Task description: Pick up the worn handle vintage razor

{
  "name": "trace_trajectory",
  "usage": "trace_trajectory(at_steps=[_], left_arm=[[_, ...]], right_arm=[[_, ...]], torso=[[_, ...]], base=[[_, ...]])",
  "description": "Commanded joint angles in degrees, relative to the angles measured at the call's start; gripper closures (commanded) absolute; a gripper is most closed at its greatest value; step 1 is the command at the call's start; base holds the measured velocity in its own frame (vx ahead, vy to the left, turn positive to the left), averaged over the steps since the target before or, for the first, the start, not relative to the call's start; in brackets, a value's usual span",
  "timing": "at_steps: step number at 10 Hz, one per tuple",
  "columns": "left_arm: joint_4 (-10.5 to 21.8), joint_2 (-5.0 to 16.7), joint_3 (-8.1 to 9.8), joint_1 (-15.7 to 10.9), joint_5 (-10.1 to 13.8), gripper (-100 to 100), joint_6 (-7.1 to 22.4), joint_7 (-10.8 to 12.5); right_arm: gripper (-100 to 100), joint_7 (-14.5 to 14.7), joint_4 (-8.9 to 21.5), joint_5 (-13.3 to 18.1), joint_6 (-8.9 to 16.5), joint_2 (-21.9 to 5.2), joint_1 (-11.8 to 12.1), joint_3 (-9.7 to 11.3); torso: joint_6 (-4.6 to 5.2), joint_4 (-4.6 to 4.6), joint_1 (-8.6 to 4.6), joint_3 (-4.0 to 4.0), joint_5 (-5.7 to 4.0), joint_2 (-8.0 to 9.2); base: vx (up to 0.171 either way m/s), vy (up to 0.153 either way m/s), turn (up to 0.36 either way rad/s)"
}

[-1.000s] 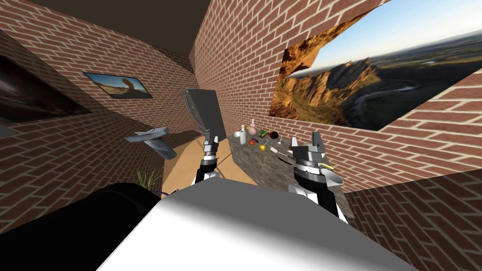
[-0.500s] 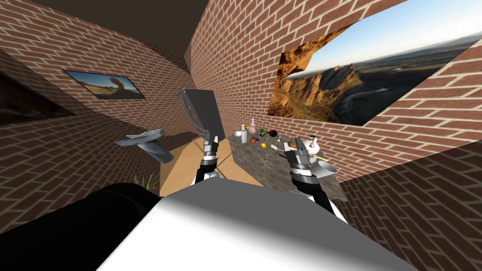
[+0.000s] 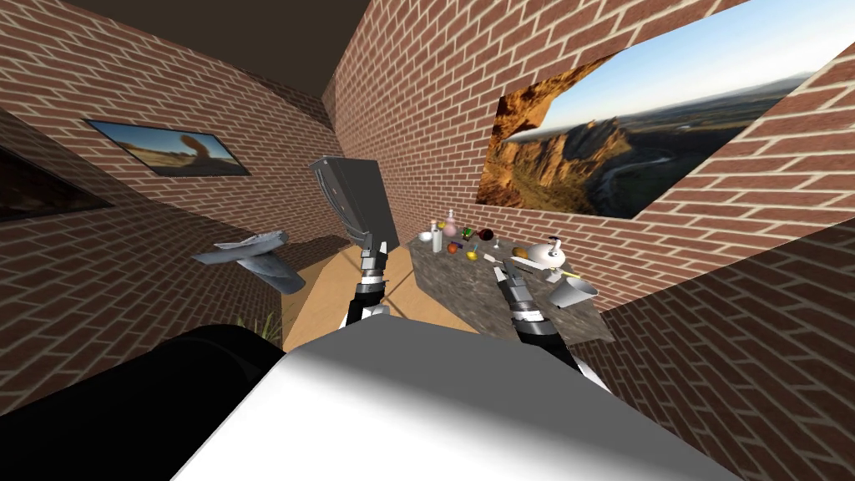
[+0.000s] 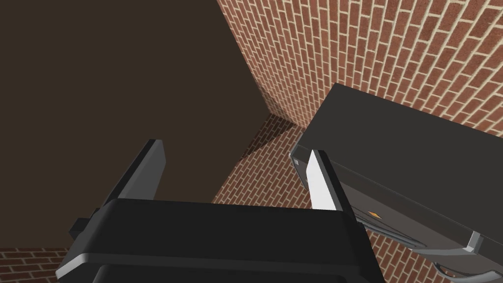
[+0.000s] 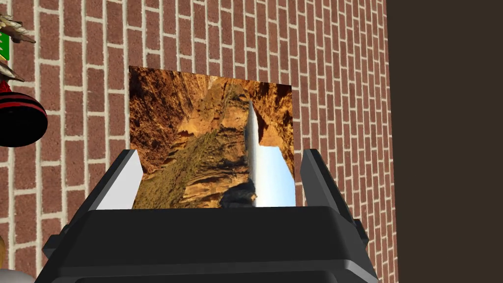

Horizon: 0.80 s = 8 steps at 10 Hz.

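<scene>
A grey stone-topped counter [image 3: 480, 294] runs along the brick wall ahead on the right. Small things crowd its far end, among them a white bottle [image 3: 435, 237], a pink bottle [image 3: 450, 224], an orange fruit [image 3: 452, 247] and a dark red ball [image 3: 487, 235]. A thin pale stick-like item [image 3: 524, 264] lies just past my right gripper [image 3: 503, 270]; I cannot tell whether it is the razor. The right gripper [image 5: 221, 177] hangs open over the counter, facing the wall, with nothing between its fingers. My left gripper [image 3: 373, 249] is raised over the floor and stands open [image 4: 236, 172].
A white teapot-like vessel [image 3: 551, 253] and a pale funnel-shaped cup [image 3: 574, 292] stand on the counter to the right of my right hand. A dark cabinet [image 3: 355, 196] stands in the corner past the left gripper. A grey winged object [image 3: 250, 255] sits at the left.
My right hand has swung left and forward over the counter and turned its wrist, so the teapot now shows beside it. The head view has shifted slightly. The left arm has held still.
</scene>
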Motion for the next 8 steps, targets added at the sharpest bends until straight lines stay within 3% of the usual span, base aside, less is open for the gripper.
trace_trajectory(at_steps=[1,2,4,5,6,7,8], left_arm=[[0.0,0.0,0.0,0.0,0.0,0,0.0,0.0],[0.0,0.0,0.0,0.0,0.0,0,0.0,0.0],[0.0,0.0,0.01,0.0,0.0,0,0.0,0.0],[0.0,0.0,0.0,0.0,0.0,0,0.0,0.0],[0.0,0.0,0.0,0.0,0.0,0,0.0,0.0],[0.0,0.0,0.0,0.0,0.0,0,0.0,0.0],[0.0,0.0,0.0,0.0,0.0,0,0.0,0.0]], right_arm=[[-100,1.1,2.3,0.9,0.4,-2.9,0.5,1.1],[-100,1.1,2.3,0.9,0.4,-3.4,0.5,1.1],[-100,3.1,7.3,2.8,0.4,-7.7,1.9,3.1],[-100,3.1,7.3,2.8,0.4,-8.9,1.9,3.1],[-100,4.1,10.0,3.9,0.3,-10.9,2.6,4.2],[-100,4.1,10.1,3.9,0.3,-11.8,2.6,4.2],[-100,5.1,13.2,5.1,0.1,-14.1,3.3,5.2]], torso=[[0.0,0.0,0.0,0.0,0.0,0.0],[0.0,-0.01,-0.08,-0.04,-0.02,-0.07],[0.0,-0.04,-0.18,-0.1,-0.05,-0.17],[0.01,-0.03,-0.08,-0.07,-0.03,-0.11],[0.0,-0.03,-0.11,-0.09,-0.02,-0.17],[-0.01,-0.04,-0.12,-0.12,-0.03,-0.22],[0.0,-0.04,-0.14,-0.13,-0.03,-0.23]], base=[[-0.04,0.105,-0.034],[-0.018,0.078,-0.022],[-0.031,0.101,-0.031],[-0.021,0.104,-0.021],[-0.006,0.099,-0.004],[-0.008,0.097,0.0],[-0.003,0.103,0.01]])
